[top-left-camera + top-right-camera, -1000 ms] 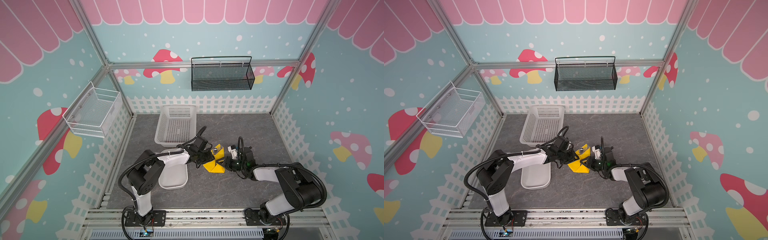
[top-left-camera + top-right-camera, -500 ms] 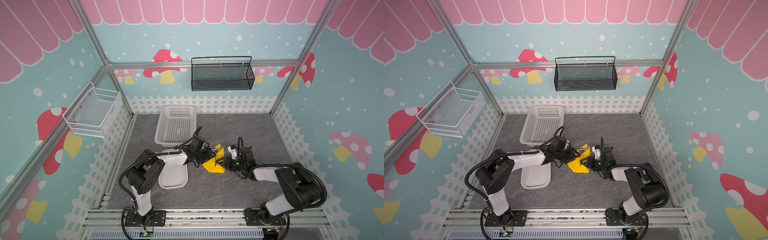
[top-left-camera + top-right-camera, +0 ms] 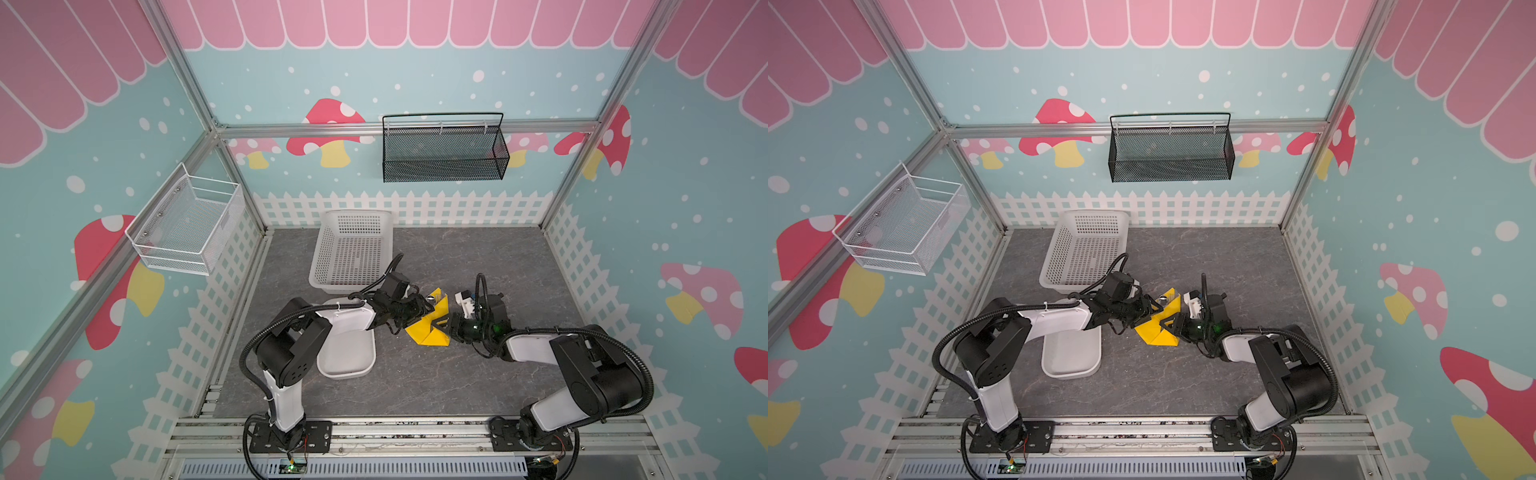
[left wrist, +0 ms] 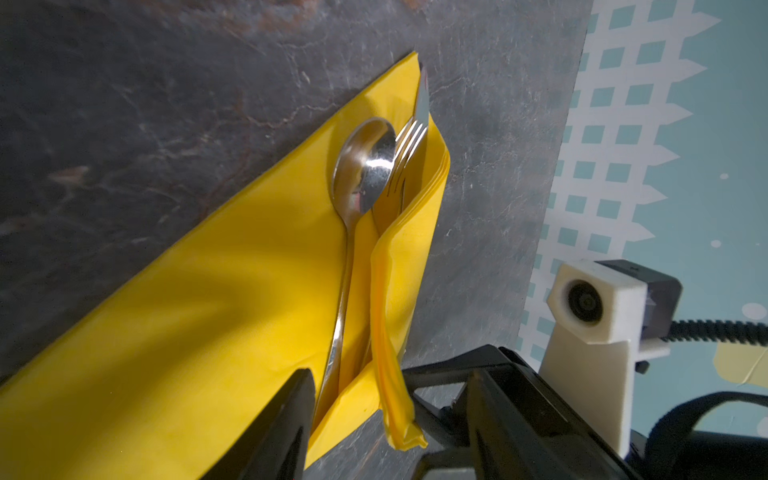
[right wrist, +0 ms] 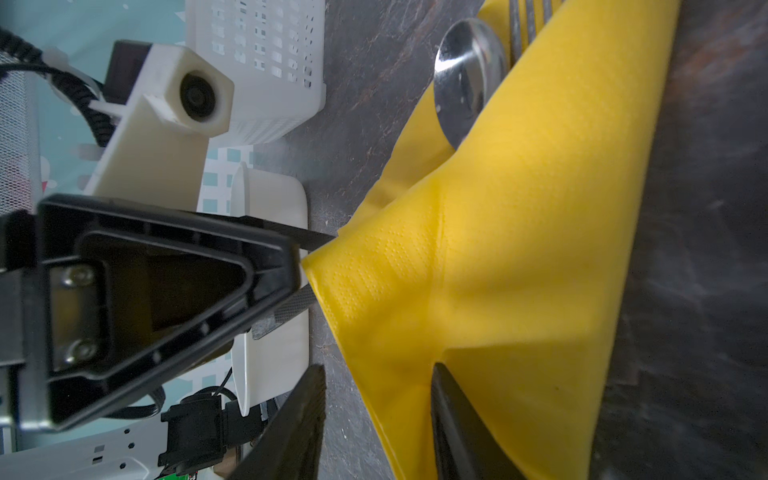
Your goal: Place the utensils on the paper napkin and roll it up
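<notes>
Tabletop (image 3: 457, 253) lies bare behind and in front of paper napkin (image 3: 428, 334). Basket (image 3: 320, 262) and tray (image 3: 347, 359) block the left; left gripper (image 3: 424, 310) and right gripper (image 3: 445, 324) crowd the napkin itself.

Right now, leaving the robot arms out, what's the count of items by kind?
Shiny silver metal cutlery: 3 (spoon, fork, knife)
Bright yellow paper napkin: 1
White perforated plastic basket: 1
White oblong tray: 1
Wall-hung wire baskets: 2 (white basket, black basket)
Total: 8

Folded yellow napkin (image 3: 1158, 332), white basket (image 3: 1059, 253) behind
</notes>
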